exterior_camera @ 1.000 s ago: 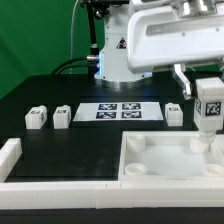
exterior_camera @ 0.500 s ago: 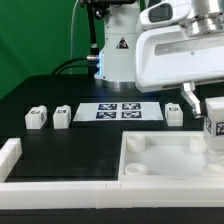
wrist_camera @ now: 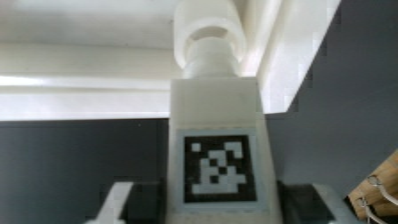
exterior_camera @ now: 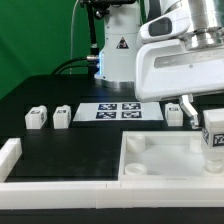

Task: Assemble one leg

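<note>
My gripper [exterior_camera: 214, 128] is shut on a leg [exterior_camera: 215, 135], a small white block with a black-and-white tag. It holds the leg upright over the right side of the large white tray-like piece [exterior_camera: 160, 165], right by a round corner socket. In the wrist view the leg [wrist_camera: 221, 140] fills the middle between my fingers [wrist_camera: 125, 203], its tag facing the camera and its far end at the socket [wrist_camera: 214, 45]. Three more legs lie on the black table: two at the exterior view's left [exterior_camera: 37, 118] [exterior_camera: 62, 115] and one [exterior_camera: 174, 114] right of the marker board [exterior_camera: 121, 110].
A white L-shaped rail [exterior_camera: 15, 160] runs along the table's front and left edges. The robot's base [exterior_camera: 118, 55] stands behind the marker board.
My gripper has moved with the leg toward the exterior view's right and down, closer to the tray-like piece's right side.
</note>
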